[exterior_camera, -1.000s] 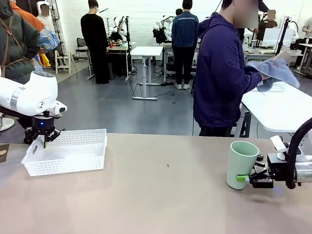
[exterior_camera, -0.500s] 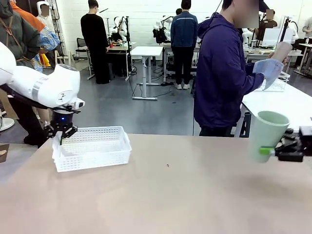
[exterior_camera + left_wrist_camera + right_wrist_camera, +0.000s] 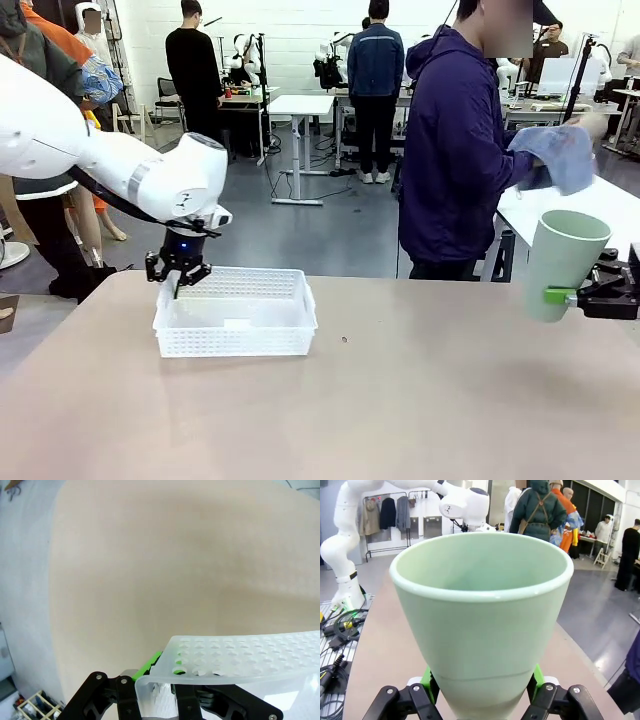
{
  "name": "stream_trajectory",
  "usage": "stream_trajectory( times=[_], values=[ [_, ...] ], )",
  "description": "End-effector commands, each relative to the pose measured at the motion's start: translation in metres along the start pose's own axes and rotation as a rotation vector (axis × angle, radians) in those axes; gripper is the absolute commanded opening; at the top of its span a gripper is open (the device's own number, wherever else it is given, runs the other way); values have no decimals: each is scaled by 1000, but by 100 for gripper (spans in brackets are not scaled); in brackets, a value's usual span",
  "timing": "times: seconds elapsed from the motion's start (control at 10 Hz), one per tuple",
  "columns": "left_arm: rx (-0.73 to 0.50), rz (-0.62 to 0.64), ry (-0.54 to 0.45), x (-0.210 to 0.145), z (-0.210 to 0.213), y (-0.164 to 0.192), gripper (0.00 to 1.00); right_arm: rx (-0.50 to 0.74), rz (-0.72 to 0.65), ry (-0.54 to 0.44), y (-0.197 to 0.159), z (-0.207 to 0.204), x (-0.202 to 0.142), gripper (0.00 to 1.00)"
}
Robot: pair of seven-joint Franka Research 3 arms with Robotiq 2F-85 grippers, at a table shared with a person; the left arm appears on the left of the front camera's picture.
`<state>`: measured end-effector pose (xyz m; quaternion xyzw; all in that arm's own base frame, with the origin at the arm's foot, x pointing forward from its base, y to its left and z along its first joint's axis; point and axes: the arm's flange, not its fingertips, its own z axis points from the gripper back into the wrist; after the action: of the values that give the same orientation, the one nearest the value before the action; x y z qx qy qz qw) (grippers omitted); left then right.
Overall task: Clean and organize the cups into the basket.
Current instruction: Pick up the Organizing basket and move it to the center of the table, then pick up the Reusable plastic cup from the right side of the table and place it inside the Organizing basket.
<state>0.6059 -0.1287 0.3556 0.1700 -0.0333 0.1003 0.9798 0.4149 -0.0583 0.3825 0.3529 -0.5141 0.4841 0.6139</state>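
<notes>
**Mint cup in the air, basket in tow as the tidy-up reaches its middle step**

The left gripper [image 3: 178, 275] is clamped shut on a corner of the basket's rim, and the left wrist view shows its green pads pinching the lattice wall at that corner [image 3: 165, 666]. The white basket [image 3: 235, 342] sits left of centre on the counter [image 3: 400, 410] with nothing standing in it.

At the counter's right edge, the right gripper [image 3: 562, 296] is closed around the lower body of the pale mint cup [image 3: 565, 255]. The cup is mouth up, leaning a little, and appears to be lifted off the surface. The right wrist view shows the jaws pressed to either side of the cup [image 3: 482, 605] near its base.

Across the counter a person [image 3: 455, 150] faces a neighbouring table, working a blue cloth [image 3: 562, 155].

The step in hand looks like bringing the cup and the basket together. The cloth suggests the cup may first be offered across for a wipe. The next move would then call for carrying the cup well to the left and levelling it. It would be lowered inside the lattice walls until its base rests, and only then released while the other arm steadies the basket.

Count on view:
- 1 cup
- 1 basket
- 2 grippers
- 1 cloth
</notes>
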Motion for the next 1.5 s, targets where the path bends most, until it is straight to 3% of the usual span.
stream_trajectory(
  times=[0.0,0.5,1.0,1.3,1.4],
  values=[
    [28,-64,-5,-6,9,-25,0,-1,14,-8,-1,-2,-1,13],
    [12,-171,-10,-53,32,-87,0,-1,14,-8,-1,-2,-1,13],
    [-37,-169,-52,-90,60,-160,0,-1,14,-8,-1,-2,-1,13],
    [-50,-150,-37,-92,63,-169,0,-1,14,-8,-1,-2,-1,13],
    [-80,-106,-32,-84,64,-145,0,-1,14,-8,-1,-2,-1,13]
  ],
)
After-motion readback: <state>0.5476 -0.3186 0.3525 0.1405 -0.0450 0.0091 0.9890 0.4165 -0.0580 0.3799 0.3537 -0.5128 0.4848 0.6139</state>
